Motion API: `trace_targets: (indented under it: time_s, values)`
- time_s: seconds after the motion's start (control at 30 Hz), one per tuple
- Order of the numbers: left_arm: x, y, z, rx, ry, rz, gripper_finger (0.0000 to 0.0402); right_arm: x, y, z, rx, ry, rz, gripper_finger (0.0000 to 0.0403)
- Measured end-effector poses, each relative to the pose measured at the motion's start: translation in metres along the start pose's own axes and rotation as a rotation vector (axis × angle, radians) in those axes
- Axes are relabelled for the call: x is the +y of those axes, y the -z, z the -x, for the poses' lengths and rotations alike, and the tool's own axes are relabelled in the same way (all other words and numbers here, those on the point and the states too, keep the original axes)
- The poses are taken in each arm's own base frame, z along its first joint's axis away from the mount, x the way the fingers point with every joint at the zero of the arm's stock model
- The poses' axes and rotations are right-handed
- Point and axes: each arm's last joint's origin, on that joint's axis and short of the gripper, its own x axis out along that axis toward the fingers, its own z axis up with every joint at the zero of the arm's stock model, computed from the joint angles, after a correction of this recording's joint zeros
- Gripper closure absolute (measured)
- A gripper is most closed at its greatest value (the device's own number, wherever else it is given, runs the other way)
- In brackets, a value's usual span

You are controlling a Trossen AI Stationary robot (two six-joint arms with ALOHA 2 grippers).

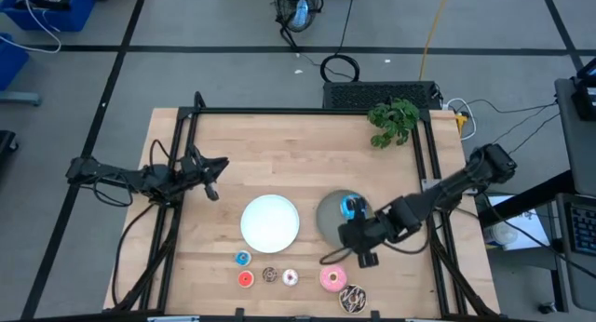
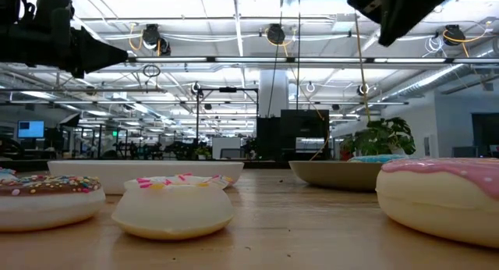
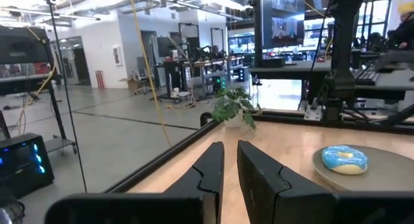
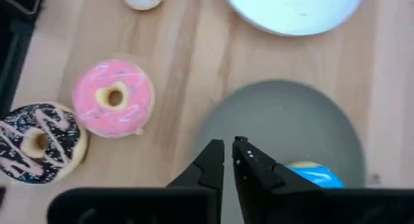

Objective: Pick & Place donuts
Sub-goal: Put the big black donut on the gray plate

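Observation:
The blue larger donut (image 1: 352, 207) (image 4: 314, 173) lies on the grey plate (image 1: 328, 215). Near the table's near edge lie the pink donut (image 1: 332, 279) (image 4: 113, 98), the dark brown sprinkled donut (image 1: 352, 299) (image 4: 39, 143), and the tiny blue (image 1: 242, 258), red (image 1: 245, 278), brown (image 1: 269, 275) (image 2: 47, 196) and whitish-pink (image 1: 290, 278) (image 2: 173, 204) donuts. My right gripper (image 1: 358, 246) (image 4: 228, 149) hovers shut and raised over the grey plate's near rim, beside the blue donut. My left gripper (image 1: 212, 181) (image 3: 229, 156) waits slightly open, raised at the table's left.
A white plate (image 1: 270, 221) sits left of the grey plate. A small green plant (image 1: 393, 122) stands at the far right corner. A black frame (image 1: 298, 111) runs along the table's far and side edges. Bare wood lies between the left arm and the plates.

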Motion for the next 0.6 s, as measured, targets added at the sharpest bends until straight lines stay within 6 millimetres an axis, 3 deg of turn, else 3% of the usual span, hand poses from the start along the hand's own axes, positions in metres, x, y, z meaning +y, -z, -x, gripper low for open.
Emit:
trace_targets:
  time_s: [0.13, 0.3, 0.6]
  values:
    - [0.0, 0.0, 0.0, 0.0, -0.001, -0.001, 0.035, 0.013, 0.016, -0.017, -0.019, -0.026, 0.046, 0.0387]
    - [0.0, 0.0, 0.0, -0.003, -0.001, -0.001, 0.035, 0.015, 0.037, -0.04, -0.004, -0.029, 0.051, 0.0401]
    - [0.0, -0.001, 0.0, -0.012, -0.003, 0.014, 0.035, 0.017, 0.04, -0.046, -0.047, -0.07, 0.019, 0.0402]
